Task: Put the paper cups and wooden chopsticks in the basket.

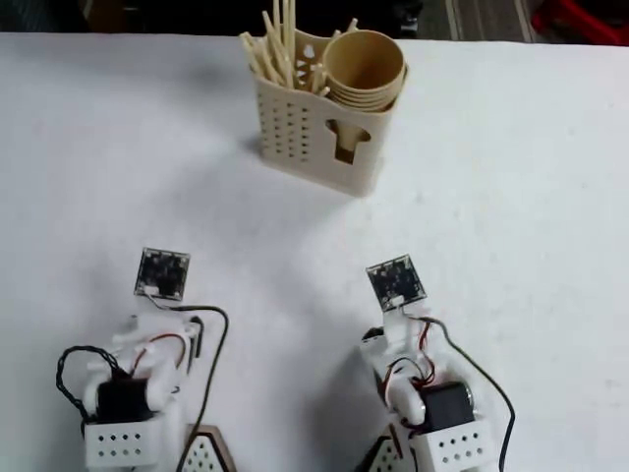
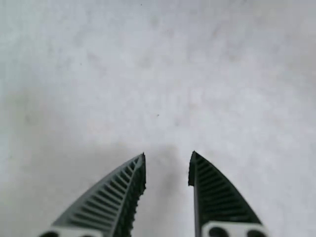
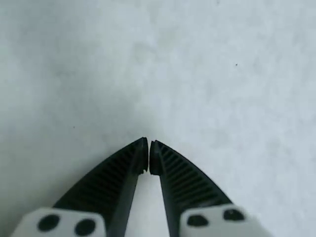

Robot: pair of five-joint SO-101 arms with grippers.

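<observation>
At the far middle of the white table stands a cream perforated basket (image 1: 313, 138). A stack of tan paper cups (image 1: 366, 67) sits nested in its right half. Several wooden chopsticks (image 1: 279, 44) stand upright in its left half. Both arms are folded back at the near edge, far from the basket: the left arm (image 1: 147, 364) and the right arm (image 1: 425, 385). My left gripper (image 2: 168, 154) is open over bare table with nothing between its fingers. My right gripper (image 3: 148, 142) is shut, tips touching, with nothing in it.
The white table (image 1: 511, 226) stretches wide between the arms and the basket. Cables loop around both arm bases at the near edge. A dark strip with red parts runs beyond the table's far edge.
</observation>
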